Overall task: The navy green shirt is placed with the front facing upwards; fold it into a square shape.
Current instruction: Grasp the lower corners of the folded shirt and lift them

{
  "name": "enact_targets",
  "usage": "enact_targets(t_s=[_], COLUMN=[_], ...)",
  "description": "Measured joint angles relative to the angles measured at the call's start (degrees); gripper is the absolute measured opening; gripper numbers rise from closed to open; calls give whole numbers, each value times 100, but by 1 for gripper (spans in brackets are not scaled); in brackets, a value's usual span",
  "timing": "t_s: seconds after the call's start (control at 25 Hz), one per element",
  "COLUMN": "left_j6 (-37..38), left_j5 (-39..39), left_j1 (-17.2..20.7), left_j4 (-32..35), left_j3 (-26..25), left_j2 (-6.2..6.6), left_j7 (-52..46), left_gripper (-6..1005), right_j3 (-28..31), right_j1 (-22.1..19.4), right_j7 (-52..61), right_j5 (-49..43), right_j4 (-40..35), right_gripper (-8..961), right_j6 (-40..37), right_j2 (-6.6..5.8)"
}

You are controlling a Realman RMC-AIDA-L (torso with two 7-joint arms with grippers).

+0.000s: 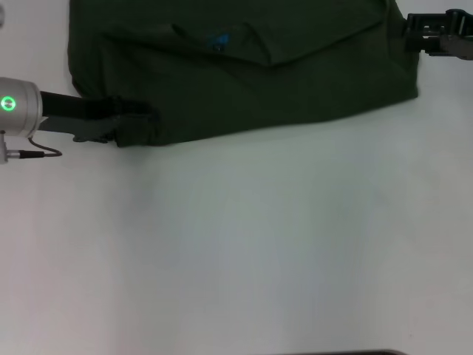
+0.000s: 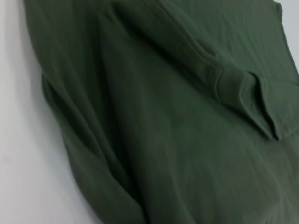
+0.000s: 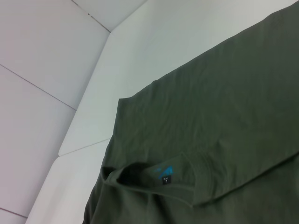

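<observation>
white table (image 1: pixel 244 244), folded navy green shirt (image 1: pixel 244 74) at far edge, left gripper (image 1: pixel 129 127) fingers open and closing on its corner, right gripper (image 1: pixel 425 33) fingers unclear

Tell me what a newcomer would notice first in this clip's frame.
The navy green shirt dominates, lying partly folded across the far side of the white table, its collar and blue neck label showing. The left gripper sits at the shirt's near left corner with fabric bunched around it, while the right gripper is at the shirt's far right edge.
</observation>
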Motion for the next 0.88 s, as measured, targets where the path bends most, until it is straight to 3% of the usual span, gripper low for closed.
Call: enact_targets(t_s=[0.28,0.56,0.88], left_j6=[-70,-2,92], left_j5=[8,18,8], left_j1=[-8,-66,-97], left_j4=[-8,40,47], left_j3=[72,483,627], left_j2=[-14,100,170], left_j7=[-38,17,-21], left_gripper=[753,711,388], right_j3=[6,20,25], right_j1=[-17,-15,-6], right_j7=[3,3,4], right_j5=[0,8,16], right_j4=[0,0,0], right_gripper=[736,737,737], right_j6=[-37,-54,-75], right_j2=[0,0,0])
